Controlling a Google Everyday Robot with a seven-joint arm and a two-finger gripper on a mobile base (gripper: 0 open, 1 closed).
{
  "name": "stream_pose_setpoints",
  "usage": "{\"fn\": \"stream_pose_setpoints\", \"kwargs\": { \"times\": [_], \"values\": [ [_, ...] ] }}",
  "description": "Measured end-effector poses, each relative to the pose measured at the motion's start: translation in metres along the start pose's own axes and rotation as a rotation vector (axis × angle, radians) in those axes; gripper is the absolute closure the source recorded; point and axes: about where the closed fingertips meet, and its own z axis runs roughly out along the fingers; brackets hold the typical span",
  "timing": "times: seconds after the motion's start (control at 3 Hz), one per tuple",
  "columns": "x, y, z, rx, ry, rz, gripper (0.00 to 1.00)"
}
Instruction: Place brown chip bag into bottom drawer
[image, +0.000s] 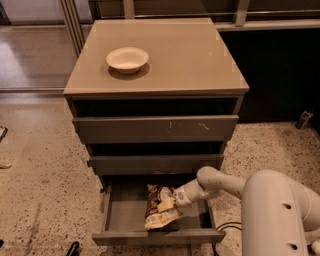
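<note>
The brown chip bag (159, 207), dark brown with a pale yellow end, hangs inside the open bottom drawer (122, 215), near its middle-right. My gripper (170, 202) reaches in from the right, just above the drawer floor, and is shut on the brown chip bag near its middle. Whether the bag's lower end touches the drawer floor is unclear. The drawer is pulled out below the middle drawer (155, 164) and the scratched top drawer (155, 129).
A white round bowl (127, 59) sits on the cabinet top (190, 55). My white arm (270, 205) fills the lower right. Speckled floor surrounds the cabinet; a dark wall stands at the back right.
</note>
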Motion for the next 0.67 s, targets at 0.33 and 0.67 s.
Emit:
{"fn": "stream_pose_setpoints", "kwargs": {
  "times": [0.33, 0.67],
  "values": [
    [-0.013, -0.022, 0.016, 0.075, -0.065, 0.058, 1.0],
    [-0.02, -0.033, 0.042, 0.107, -0.062, 0.068, 1.0]
  ]
}}
